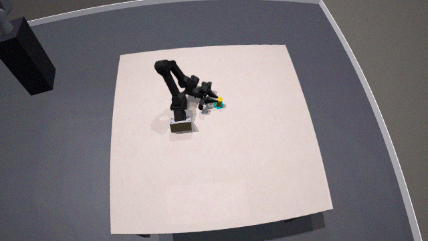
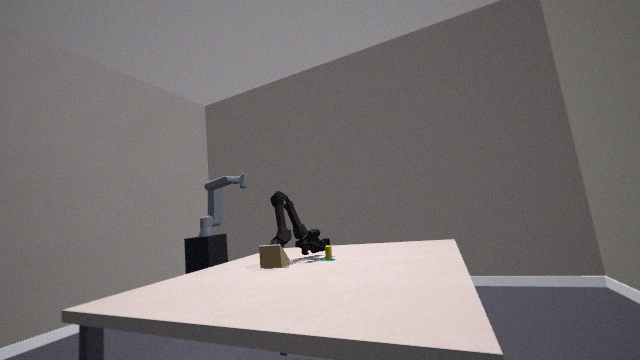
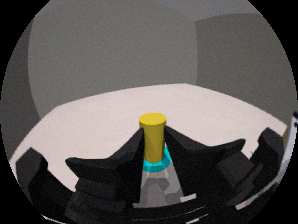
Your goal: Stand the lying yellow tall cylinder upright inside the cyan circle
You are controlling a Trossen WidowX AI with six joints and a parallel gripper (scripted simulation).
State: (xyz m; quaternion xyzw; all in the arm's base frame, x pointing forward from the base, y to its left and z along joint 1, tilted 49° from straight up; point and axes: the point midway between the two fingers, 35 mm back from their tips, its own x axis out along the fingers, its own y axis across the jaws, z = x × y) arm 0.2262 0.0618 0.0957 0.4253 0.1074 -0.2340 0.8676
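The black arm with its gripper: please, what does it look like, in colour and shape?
The arm is matte black throughout, with slim, straight links and bulky, rounded joints. The claw is black too: two angular fingers, wide at the back, tapering to narrow tips. I see no cables or markings.

Black robot arm bends high at elbow, like upside-down V. Forearm slopes down to wrist. End effector reaches out low, leaning a bit down. Two dark pointy fingers sit some way apart, one on each side, pinching tight. Arm's bottom part stands near end effector.
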